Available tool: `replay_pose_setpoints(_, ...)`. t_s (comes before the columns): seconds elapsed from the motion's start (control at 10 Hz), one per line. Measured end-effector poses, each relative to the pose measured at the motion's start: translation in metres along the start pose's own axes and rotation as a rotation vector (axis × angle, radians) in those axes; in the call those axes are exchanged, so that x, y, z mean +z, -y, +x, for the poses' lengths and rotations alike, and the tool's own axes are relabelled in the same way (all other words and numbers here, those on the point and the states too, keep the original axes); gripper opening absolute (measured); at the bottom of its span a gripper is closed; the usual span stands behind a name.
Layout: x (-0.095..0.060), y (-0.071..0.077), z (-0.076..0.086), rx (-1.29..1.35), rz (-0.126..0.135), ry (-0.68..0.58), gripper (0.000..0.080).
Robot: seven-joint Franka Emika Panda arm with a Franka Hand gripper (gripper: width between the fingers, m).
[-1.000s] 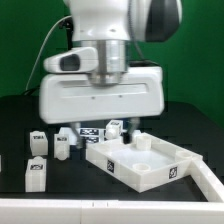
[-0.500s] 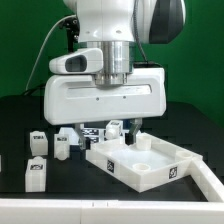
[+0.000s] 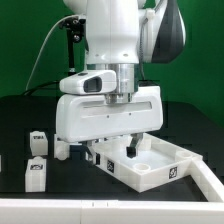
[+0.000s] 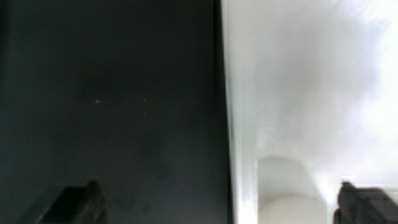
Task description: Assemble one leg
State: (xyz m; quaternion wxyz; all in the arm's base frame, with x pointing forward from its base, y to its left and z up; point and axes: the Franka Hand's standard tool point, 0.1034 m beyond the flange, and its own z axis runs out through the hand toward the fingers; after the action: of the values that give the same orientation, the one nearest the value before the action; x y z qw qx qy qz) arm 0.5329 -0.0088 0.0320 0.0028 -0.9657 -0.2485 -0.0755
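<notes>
Three small white blocky plastic legs (image 3: 38,140) (image 3: 36,174) (image 3: 62,150) with black-and-white tags stand on the black tabletop (image 3: 15,125) at the exterior view's left. Two are well apart from the arm, and the third is just beside its broad white housing. The end effector (image 3: 112,150) hangs low over the large flat white plastic panel (image 3: 150,172) with raised rims, at the panel's end toward the exterior view's left. In the wrist view its black fingertips (image 4: 71,205) are spread wide — released, gripping nothing — with the panel's straight edge running between them, dark tabletop on one side and white panel on the other.
</notes>
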Motion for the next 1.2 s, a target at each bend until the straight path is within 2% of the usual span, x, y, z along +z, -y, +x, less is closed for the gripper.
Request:
replay_pose_setpoints(0.2, 0.001, 0.0, -0.001, 0.001, 0.001, 0.003, 0.0649)
replay_pose_setpoints(0.3, 0.009, 0.003, -0.007, 0.005, 0.019, 0.029, 0.0649)
replay_pose_setpoints(0.4, 0.017, 0.008, -0.009, 0.021, 0.048, 0.066, 0.0649)
replay_pose_setpoints(0.5, 0.02, 0.013, -0.007, 0.026, 0.066, 0.09, 0.0649)
replay_pose_setpoints(0.8, 0.023, 0.016, -0.007, 0.026, 0.059, 0.083, 0.0649)
replay_pose_setpoints(1.1, 0.023, 0.016, -0.007, 0.027, 0.059, 0.083, 0.0236)
replay_pose_setpoints(1.2, 0.023, 0.016, -0.007, 0.027, 0.059, 0.083, 0.0236)
